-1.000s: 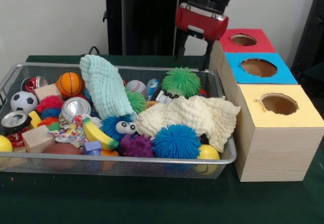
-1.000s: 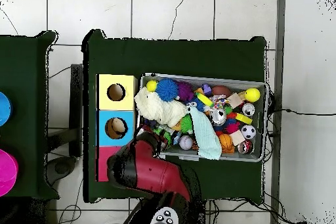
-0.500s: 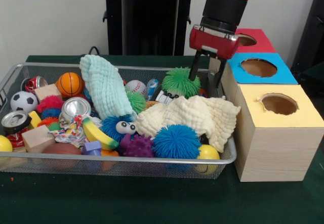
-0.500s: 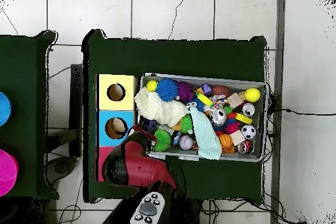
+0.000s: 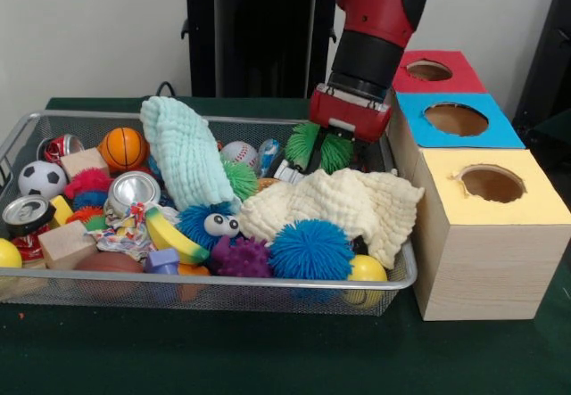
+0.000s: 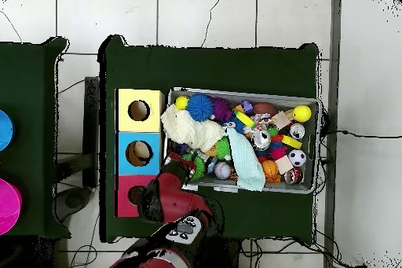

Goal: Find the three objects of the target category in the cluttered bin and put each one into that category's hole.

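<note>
Green spiky ball (image 5: 321,148) sits under the lowered claw (image 5: 323,150) in the wire bin (image 5: 223,286); claw state unclear

A red-and-black gripper (image 5: 323,142) presses down into a spiky green rubber ball (image 5: 320,149) just behind the cream muslin cloth (image 5: 343,208).
</note>
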Controlling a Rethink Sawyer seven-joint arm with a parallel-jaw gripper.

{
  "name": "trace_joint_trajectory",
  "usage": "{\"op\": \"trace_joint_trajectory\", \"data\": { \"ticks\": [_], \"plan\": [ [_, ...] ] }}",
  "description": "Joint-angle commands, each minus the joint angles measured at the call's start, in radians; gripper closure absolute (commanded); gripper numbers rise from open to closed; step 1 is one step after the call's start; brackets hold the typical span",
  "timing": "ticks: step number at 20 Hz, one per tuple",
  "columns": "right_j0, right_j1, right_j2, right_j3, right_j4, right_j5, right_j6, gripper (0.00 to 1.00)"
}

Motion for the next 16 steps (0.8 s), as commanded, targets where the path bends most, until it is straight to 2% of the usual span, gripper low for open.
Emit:
{"op": "trace_joint_trajectory", "data": {
  "ticks": [1, 4, 9, 14, 16],
  "plan": [
    [-0.030, 0.119, 0.043, -0.110, -0.021, -0.170, 0.147, 0.00],
    [-0.038, 0.096, 0.033, -0.114, -0.056, -0.220, 0.127, 0.00],
    [-0.017, 0.072, -0.028, -0.110, -0.081, -0.378, 0.104, 0.00],
    [-0.028, 0.016, -0.040, -0.102, -0.129, -0.387, 0.094, 0.00],
    [-0.026, 0.001, -0.052, -0.090, -0.127, -0.399, 0.099, 0.00]
  ]
}}
